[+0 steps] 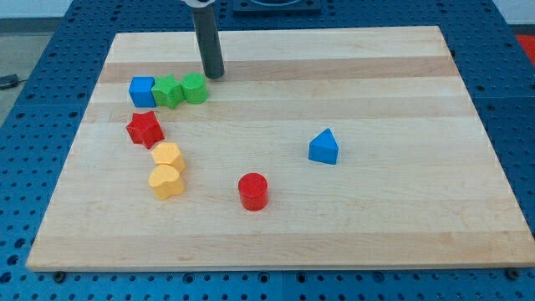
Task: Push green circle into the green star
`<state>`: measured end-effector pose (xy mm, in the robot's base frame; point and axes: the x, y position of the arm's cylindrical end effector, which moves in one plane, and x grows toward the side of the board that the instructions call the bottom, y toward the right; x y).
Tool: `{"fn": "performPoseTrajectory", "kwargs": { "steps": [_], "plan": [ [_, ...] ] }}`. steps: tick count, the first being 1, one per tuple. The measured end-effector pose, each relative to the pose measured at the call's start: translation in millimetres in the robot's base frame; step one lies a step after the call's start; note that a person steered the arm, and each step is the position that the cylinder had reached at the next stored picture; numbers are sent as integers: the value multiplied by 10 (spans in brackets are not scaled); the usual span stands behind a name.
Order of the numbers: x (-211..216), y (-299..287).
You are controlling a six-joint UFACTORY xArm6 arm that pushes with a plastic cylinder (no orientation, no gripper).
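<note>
Sitting up in the board's upper left, the green circle [195, 88] is pressed vs the right side of the green star [169, 91], touching it w/ no gap visible. On the star's left, touching too, is a blue cube [142, 91], so the three make a short row running left to right, roughly parallel to the board's top edge. My tip [214, 76] is just to the upper right of the green circle, near it but apart as far as can be made out; a sliver of wood seems to show btwn rod and block. Nothing is held: the rod has no jaws & simply stands upright on the board, its upper part running out of the view's top. Below the row, a red star [145, 129] lies near the left edge, apart from the blue cube above it. Further down & slightly right, two yellow blocks touch each other: the upper yellow block [168, 155] looks roughly hexagonal, the lower yellow block [166, 181] looks heart-like, though shapes are hard to tell for sure. A red cylinder [252, 191] stands alone right of the yellow pair, well apart from them, approx. mid-board toward the bottom. A blue triangle [323, 147] sits by itself right of centre, well away from everything else. All rest on a light wooden board [393, 217], which lies on a blue perforated table [514, 50] showing around its edges.
</note>
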<state>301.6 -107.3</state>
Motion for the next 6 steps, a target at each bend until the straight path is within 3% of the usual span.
{"fn": "performPoseTrajectory", "kwargs": {
  "steps": [6],
  "plan": [
    [137, -111]
  ]
}}
